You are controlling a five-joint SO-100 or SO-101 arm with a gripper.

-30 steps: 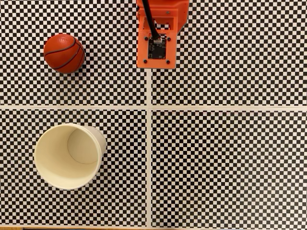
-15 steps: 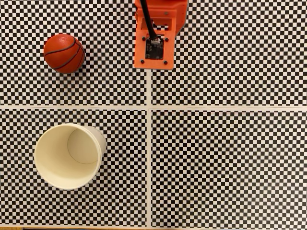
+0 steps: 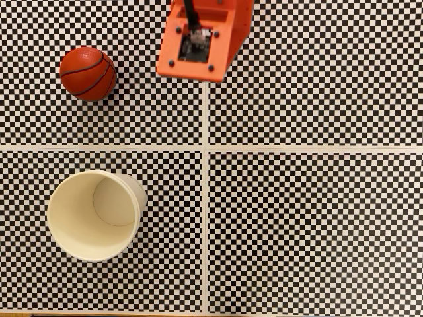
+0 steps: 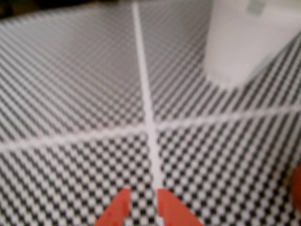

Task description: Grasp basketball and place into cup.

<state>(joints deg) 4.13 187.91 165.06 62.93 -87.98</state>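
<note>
In the fixed view the basketball [image 3: 88, 72] lies at the upper left of the checkered mat, orange-red with black seams. Below it, at the lower left, the cream cup [image 3: 96, 214] stands upright with a plain inside. The arm's orange wrist housing [image 3: 197, 43] hangs at the top centre, right of the ball and apart from it. It hides the fingers. The blurred wrist view shows my gripper [image 4: 143, 202] at the bottom edge, its orange tips slightly apart with nothing between them. There the cup [image 4: 244, 42] is at the top right and the basketball [image 4: 297, 188] is an orange blur at the right edge.
White tape lines [image 3: 206, 148] cross the black-and-white checkered mat and split it into quarters. A wooden table edge [image 3: 13, 314] shows along the bottom of the fixed view.
The orange wrist housing has swung left and towards the top edge, turning towards the ball's side. Ball and cup have not moved.
</note>
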